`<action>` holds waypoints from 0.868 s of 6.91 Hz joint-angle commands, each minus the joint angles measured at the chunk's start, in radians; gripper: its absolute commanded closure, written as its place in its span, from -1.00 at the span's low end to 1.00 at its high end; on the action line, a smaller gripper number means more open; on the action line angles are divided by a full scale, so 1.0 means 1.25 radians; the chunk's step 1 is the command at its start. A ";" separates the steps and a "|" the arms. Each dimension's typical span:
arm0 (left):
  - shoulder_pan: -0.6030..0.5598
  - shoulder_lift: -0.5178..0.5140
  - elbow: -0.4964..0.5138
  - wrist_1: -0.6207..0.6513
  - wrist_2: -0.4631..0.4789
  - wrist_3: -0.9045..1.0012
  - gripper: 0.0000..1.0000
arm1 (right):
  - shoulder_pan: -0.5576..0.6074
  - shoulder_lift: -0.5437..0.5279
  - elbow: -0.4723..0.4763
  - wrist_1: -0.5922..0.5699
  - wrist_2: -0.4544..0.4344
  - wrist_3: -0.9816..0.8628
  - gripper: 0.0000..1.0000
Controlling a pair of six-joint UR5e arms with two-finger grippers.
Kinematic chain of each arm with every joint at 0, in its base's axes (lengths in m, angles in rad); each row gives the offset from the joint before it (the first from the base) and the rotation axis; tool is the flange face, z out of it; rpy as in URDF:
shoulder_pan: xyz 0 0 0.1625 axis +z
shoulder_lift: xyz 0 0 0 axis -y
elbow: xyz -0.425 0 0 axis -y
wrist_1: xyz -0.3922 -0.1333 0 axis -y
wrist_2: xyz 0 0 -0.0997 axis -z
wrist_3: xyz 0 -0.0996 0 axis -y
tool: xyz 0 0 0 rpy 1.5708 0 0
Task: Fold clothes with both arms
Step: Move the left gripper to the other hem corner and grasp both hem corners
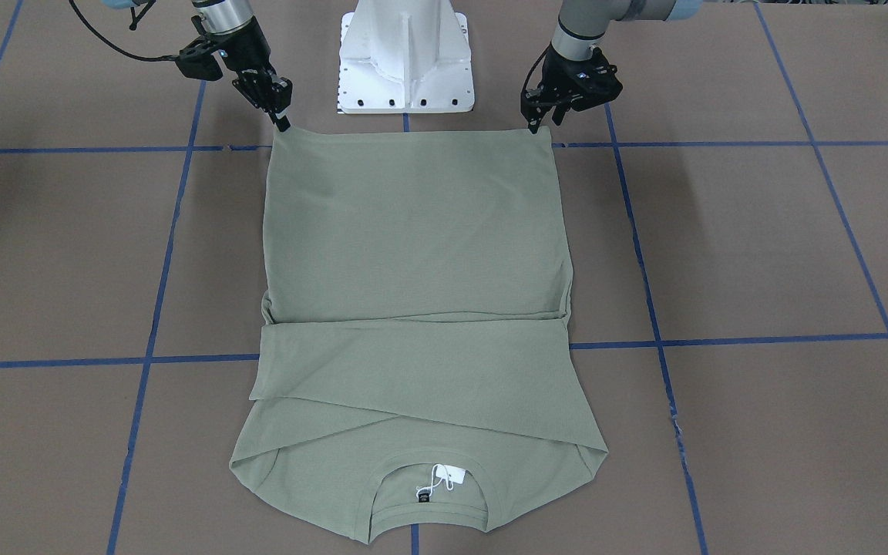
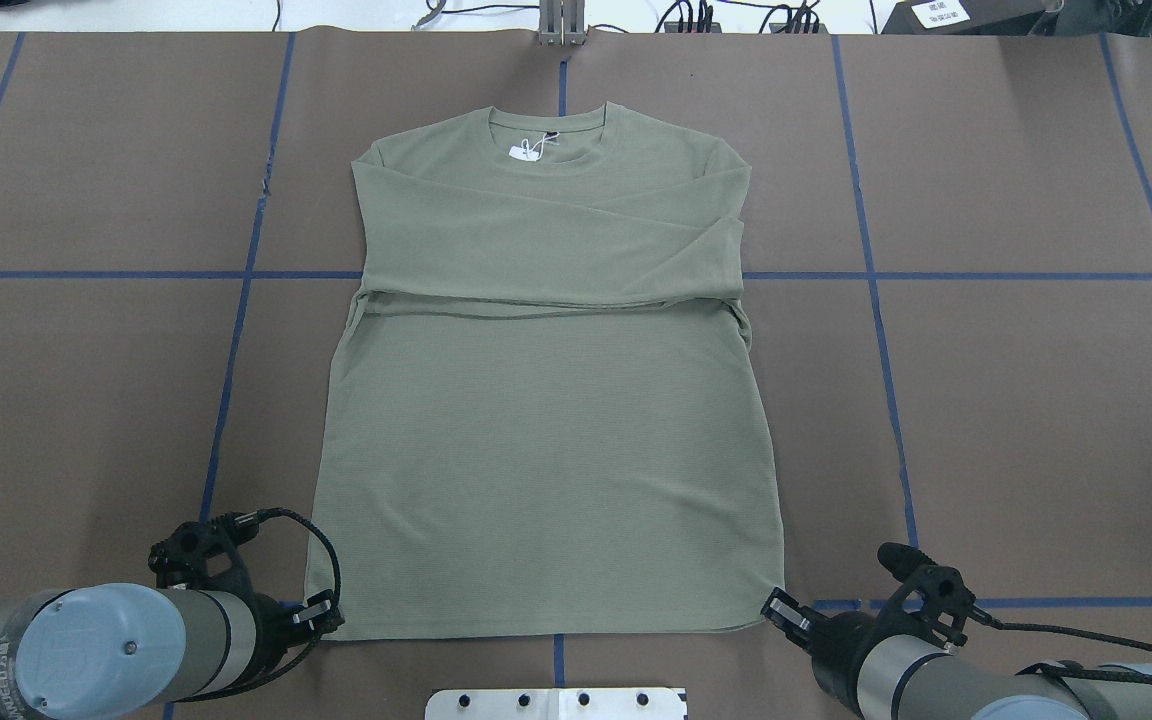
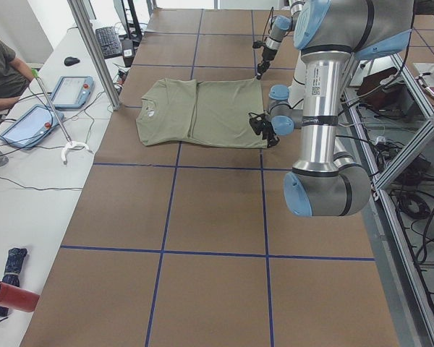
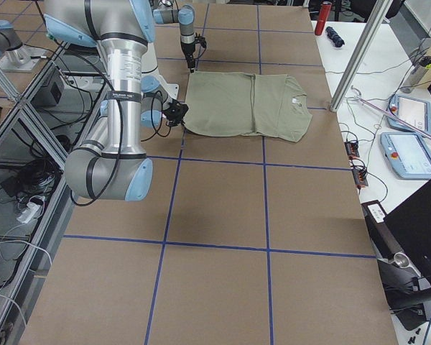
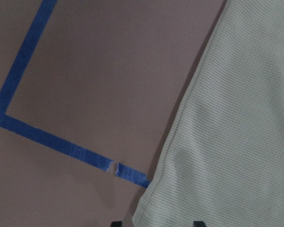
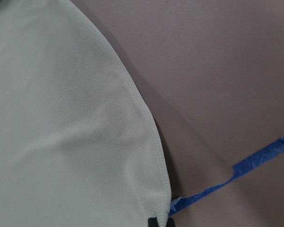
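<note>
The sage-green shirt [image 1: 413, 231] lies flat on the brown table, sleeves folded across the chest, neck with white tag [image 1: 452, 476] away from the robot. It also shows in the overhead view [image 2: 546, 450]. My left gripper [image 1: 543, 122] is down at one hem corner. In the left wrist view [image 5: 156, 223] its jaws stand open on either side of that corner. My right gripper [image 1: 282, 122] is at the other hem corner, its tips together on the fabric edge [image 6: 158, 222]. Both also show in the overhead view, the left gripper [image 2: 326, 618] and the right gripper [image 2: 776, 608].
The white pedestal base [image 1: 405, 62] stands just behind the hem, between the arms. Blue tape lines [image 1: 721, 339] cross the table. In the exterior left view a side bench with tablets [image 3: 72, 90] and a seated person [image 3: 0, 72] lies beyond the shirt's neck end.
</note>
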 commanded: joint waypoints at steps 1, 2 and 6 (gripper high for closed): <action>0.008 0.000 0.007 0.000 0.000 0.002 -0.13 | 0.000 -0.003 0.000 0.000 0.000 0.000 1.00; 0.011 -0.001 0.013 0.000 0.000 0.004 -0.05 | 0.000 -0.003 0.000 0.000 0.000 0.000 1.00; 0.001 -0.007 0.012 0.000 0.000 0.010 1.00 | 0.005 -0.004 0.001 0.000 -0.001 0.000 1.00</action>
